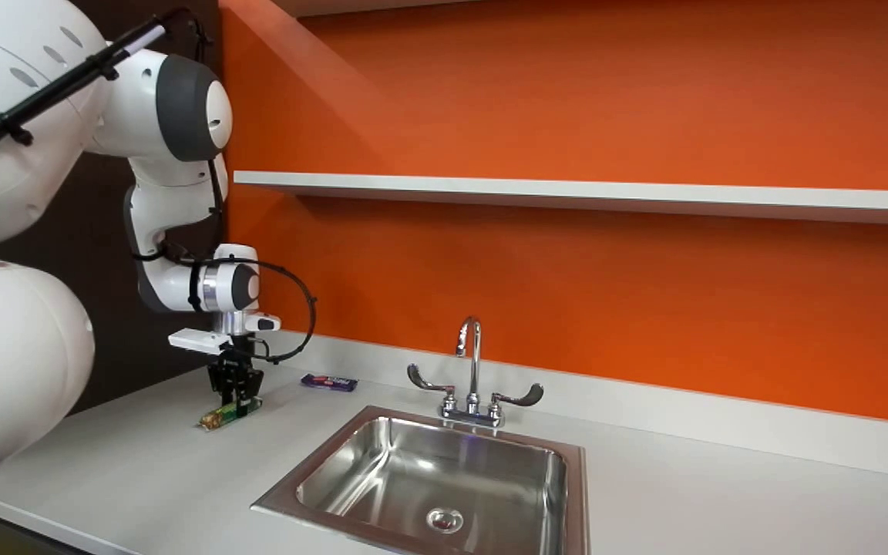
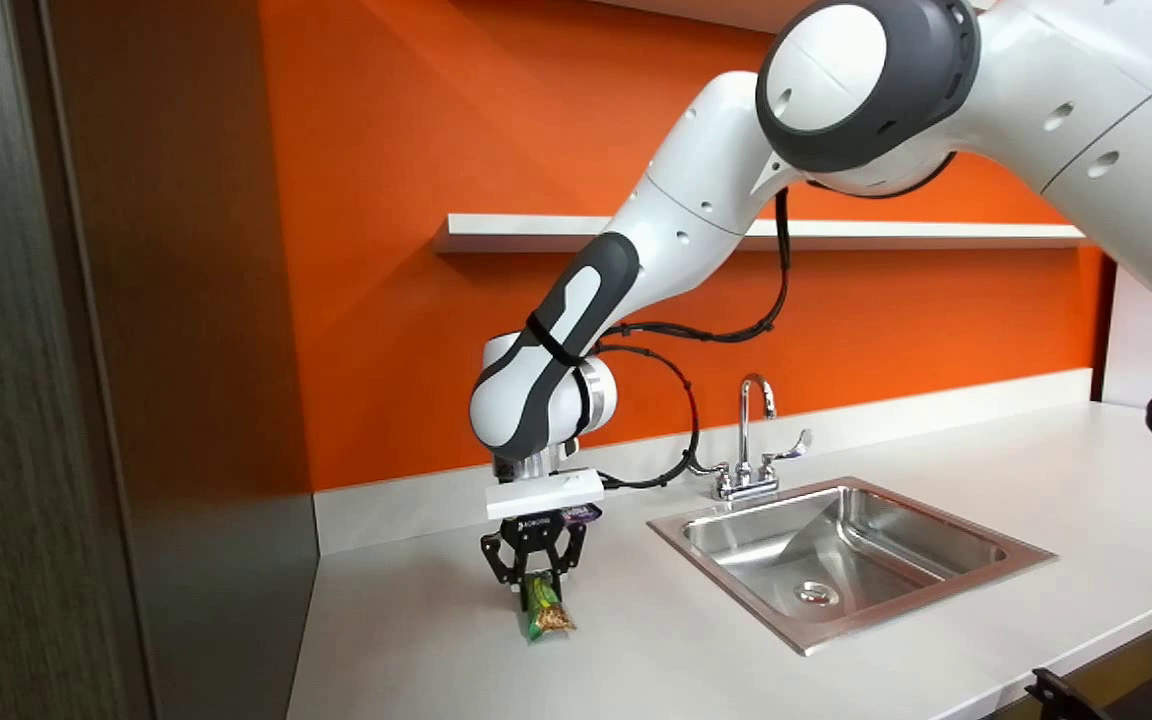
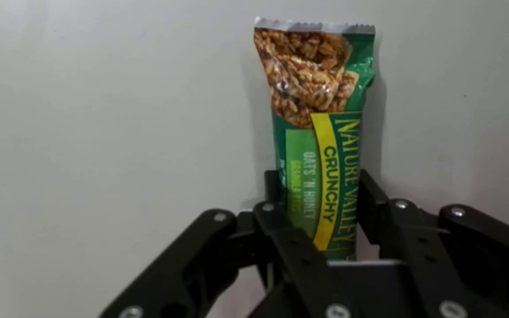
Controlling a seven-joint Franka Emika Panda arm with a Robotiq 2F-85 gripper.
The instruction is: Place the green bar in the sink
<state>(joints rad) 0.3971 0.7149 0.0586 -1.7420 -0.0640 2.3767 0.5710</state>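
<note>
Granola bar point(image 3: 318, 141), one, green wrapper lettered "Nature Valley Crunchy": the task's piece. Location: held in the gripper point(image 2: 540, 588), at the dark panel point(image 2: 176, 400) end of the pale countertop point(image 1: 143, 478), well apart from the sink point(image 1: 278, 501). Contact with the surface beneath: cannot be told; it either rests there or hangs just above.

Gripper, black, pointing downward. Condition: pinching the granola bar across its width, fingers point(image 3: 371, 216) against both long sides, one end projecting past them.

Sink, one, rectangular, stainless steel, with drain point(image 1: 445, 520) and two-handled chrome faucet point(image 1: 474, 370). The granola bar is not yet in it.

Purple-wrapped bar point(image 1: 329, 382), one, lying on the countertop near the backsplash point(image 1: 644, 408); not called for.

Progress: reach and grasp look complete. Outstanding, by judgement: a lift high enough to pass the sink's rim, a sideways carry over the countertop, a lowering inside, a release. Estimate: less than half done. Point of care: the smooth wrapper may slip or tilt during the carry.
</note>
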